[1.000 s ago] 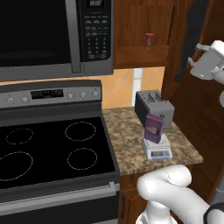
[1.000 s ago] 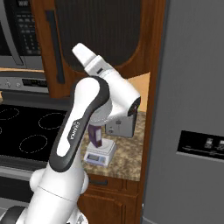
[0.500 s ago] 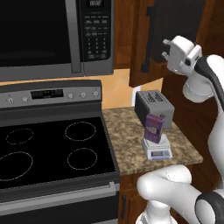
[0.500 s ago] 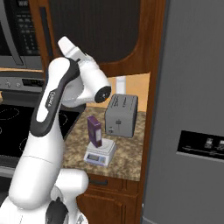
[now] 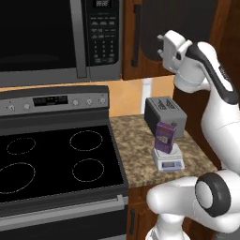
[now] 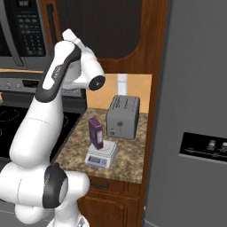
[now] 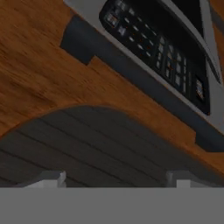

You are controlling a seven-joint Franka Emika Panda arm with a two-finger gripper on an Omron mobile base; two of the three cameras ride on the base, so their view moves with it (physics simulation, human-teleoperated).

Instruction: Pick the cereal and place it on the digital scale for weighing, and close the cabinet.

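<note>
The purple cereal box (image 5: 165, 136) stands upright on the small white digital scale (image 5: 168, 160) on the granite counter, in front of the toaster; the right base view shows the cereal (image 6: 96, 133) on the scale (image 6: 102, 156) too. The brown cabinet door (image 5: 183, 21) is nearly shut but still slightly ajar, its black bar handle (image 5: 137, 35) next to the microwave. My gripper (image 5: 163, 47) is high up against the door's dark panel (image 7: 87, 144), open, its fingertips (image 7: 52, 177) wide apart with nothing between them.
A grey two-slot toaster (image 5: 164, 114) stands behind the scale. The black microwave (image 5: 56, 37) hangs left of the cabinet above the black stove (image 5: 51, 164). A tall grey fridge (image 6: 195, 111) walls off the right side of the counter (image 6: 75, 153).
My hand has swung left from the right edge, carrying the cabinet door round with it. The door went from open to nearly shut, hiding the shelf and the red can.
</note>
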